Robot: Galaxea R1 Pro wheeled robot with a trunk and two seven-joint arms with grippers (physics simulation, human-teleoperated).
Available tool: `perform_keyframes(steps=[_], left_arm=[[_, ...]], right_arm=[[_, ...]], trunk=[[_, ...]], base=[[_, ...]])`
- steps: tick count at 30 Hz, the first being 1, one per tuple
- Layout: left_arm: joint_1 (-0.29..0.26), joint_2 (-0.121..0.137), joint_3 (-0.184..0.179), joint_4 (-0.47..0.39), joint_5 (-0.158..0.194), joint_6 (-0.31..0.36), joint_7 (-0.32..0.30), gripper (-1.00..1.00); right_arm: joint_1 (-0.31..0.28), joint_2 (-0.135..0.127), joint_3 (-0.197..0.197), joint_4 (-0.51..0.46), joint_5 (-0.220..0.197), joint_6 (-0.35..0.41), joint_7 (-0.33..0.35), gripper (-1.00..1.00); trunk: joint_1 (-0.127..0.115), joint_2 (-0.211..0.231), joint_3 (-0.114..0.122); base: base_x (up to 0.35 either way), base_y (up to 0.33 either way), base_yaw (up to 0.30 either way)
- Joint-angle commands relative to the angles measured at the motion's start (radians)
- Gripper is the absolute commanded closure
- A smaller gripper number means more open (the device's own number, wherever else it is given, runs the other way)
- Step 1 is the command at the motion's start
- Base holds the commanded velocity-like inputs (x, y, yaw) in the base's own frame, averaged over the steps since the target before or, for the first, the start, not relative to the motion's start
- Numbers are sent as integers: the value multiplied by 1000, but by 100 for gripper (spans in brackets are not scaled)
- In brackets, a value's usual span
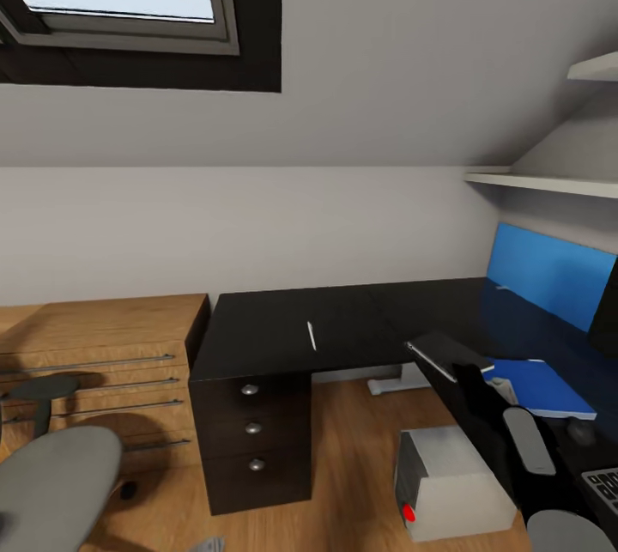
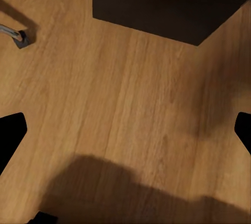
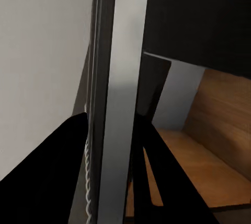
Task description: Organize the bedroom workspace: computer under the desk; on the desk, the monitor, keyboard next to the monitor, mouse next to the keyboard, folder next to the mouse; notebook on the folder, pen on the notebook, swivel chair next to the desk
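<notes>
The right claw (image 3: 107, 192) is closed on a thin flat grey notebook (image 3: 117, 78), which stands edge-on between its 2 black fingers (image 3: 47, 182) in the right wrist view. In the head view the same claw (image 1: 463, 376) holds the notebook (image 1: 446, 353) at the lower right of centre, tilted, over the front edge of the large black-topped L-shaped counter (image 1: 283, 329). Just to its right a flat bright blue folder (image 1: 541, 387) lies on the counter. Further down the right edge are a tiny black dome mouse (image 1: 582, 430) and the corner of a dark keyboard (image 1: 603, 488).

A thin white pen (image 1: 312, 336) lies alone on the counter near the middle of the frame, well apart from the folder. A light grey boxy computer (image 1: 451, 483) with a red light sits on the wood plank floor (image 1: 352, 449) at lower centre right. The grey upholstered swivel chair (image 1: 51, 483) fills the lower left corner.

The left claw (image 2: 125, 132) is spread wide and holds nothing, hanging over the floor near the dark drawer unit (image 2: 172, 4).

The step in hand looks to be stacking the notebook on the folder. The next move would call for carrying it right, levelling it flat and lowering it squarely onto the blue cover before letting go, with the pen to fetch after
</notes>
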Motion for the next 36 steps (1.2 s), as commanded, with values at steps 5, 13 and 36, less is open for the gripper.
perform_keyframes(steps=[5, 13, 36], left_arm=[[-1, 1, -8, 3, 6, -1, 9, -100], [-1, 0, -8, 12, 6, -1, 9, -100], [-1, 0, -10, 13, 6, -1, 9, -100]], right_arm=[[0, 3, -34, -59, -12, 1, -7, 100], [0, 2, -45, -70, -138, 2, -4, 100], [4, 7, -55, -62, -226, -61, -3, 100]], trunk=[[0, -1, -1], [0, -1, -1], [0, -1, -1]], base=[[116, -131, 0], [14, -16, -9], [0, 0, -234]])
